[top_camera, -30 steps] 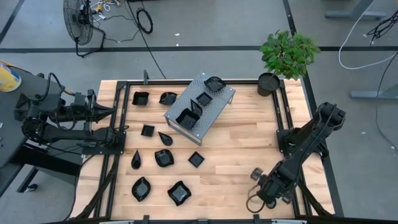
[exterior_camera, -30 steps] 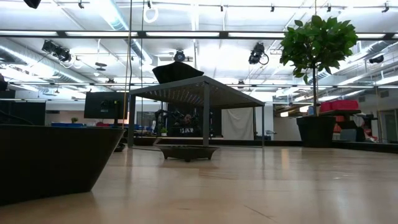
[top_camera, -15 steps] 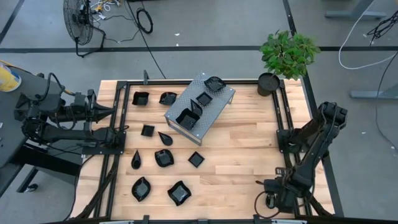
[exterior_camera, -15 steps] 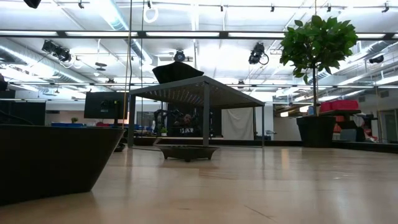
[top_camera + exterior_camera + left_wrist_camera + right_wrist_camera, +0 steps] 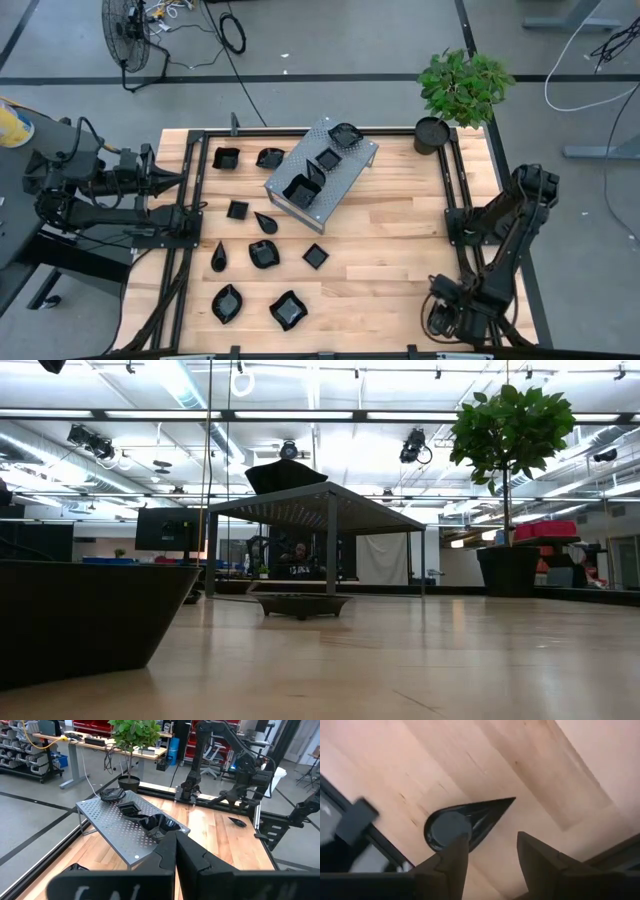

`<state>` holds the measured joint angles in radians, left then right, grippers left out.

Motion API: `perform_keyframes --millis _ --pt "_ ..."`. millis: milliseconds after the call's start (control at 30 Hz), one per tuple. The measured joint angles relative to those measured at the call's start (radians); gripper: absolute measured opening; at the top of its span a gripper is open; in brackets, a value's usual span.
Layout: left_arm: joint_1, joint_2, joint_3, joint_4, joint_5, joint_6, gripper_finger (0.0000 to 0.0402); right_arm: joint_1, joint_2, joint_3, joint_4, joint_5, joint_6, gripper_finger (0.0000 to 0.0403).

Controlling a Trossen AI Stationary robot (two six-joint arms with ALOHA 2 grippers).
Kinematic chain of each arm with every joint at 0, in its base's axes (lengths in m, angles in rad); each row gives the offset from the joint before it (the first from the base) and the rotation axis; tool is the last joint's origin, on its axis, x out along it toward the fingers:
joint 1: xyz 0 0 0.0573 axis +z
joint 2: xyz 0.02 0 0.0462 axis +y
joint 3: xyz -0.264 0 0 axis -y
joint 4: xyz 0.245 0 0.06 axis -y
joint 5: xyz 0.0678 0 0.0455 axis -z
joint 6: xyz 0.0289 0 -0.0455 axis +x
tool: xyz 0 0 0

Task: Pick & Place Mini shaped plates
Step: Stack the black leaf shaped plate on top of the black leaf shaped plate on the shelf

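Four mini shaped plates (image 5: 322,168) sit on the grey metal box (image 5: 345,178); others lie spread over the counter (image 5: 390,250). Both wrist views show a teardrop plate (image 5: 465,822) beneath the right pincer (image 5: 490,857), whose fingers stand apart. Left pincer (image 5: 175,851) is pressed together at the counter's left edge.

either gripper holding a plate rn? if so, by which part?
Nothing held. Right gripper open above a teardrop plate, not touching it. Left gripper shut and empty.
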<state>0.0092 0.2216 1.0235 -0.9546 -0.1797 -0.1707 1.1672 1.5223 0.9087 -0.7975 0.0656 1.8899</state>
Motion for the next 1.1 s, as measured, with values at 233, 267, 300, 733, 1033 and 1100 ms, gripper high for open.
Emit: perform_keyframes --millis 233,267,300,733,1033,1100 --pt "0.000 0.000 0.000 0.000 0.000 0.000 0.0005 0.052 0.004 -0.003 -0.015 0.112 0.187 0.0171" --pt "0.000 0.000 0.000 0.000 0.000 0.000 0.0005 0.054 0.007 -0.003 -0.017 0.120 0.193 0.0171" --pt "0.000 0.000 0.000 0.000 0.000 0.000 0.0005 0.054 0.011 -0.003 -0.021 0.123 0.199 0.0171" --pt "0.000 0.000 0.000 0.000 0.000 0.000 0.0005 0.073 0.037 -0.004 -0.021 0.138 0.200 0.0171" --pt "0.000 0.000 0.000 0.000 0.000 0.000 0.0005 0.110 0.037 -0.004 -0.015 0.162 0.197 0.0171" --pt "0.000 0.000 0.000 0.000 0.000 0.000 0.0005 0.111 0.037 -0.007 -0.013 0.163 0.199 0.0171"
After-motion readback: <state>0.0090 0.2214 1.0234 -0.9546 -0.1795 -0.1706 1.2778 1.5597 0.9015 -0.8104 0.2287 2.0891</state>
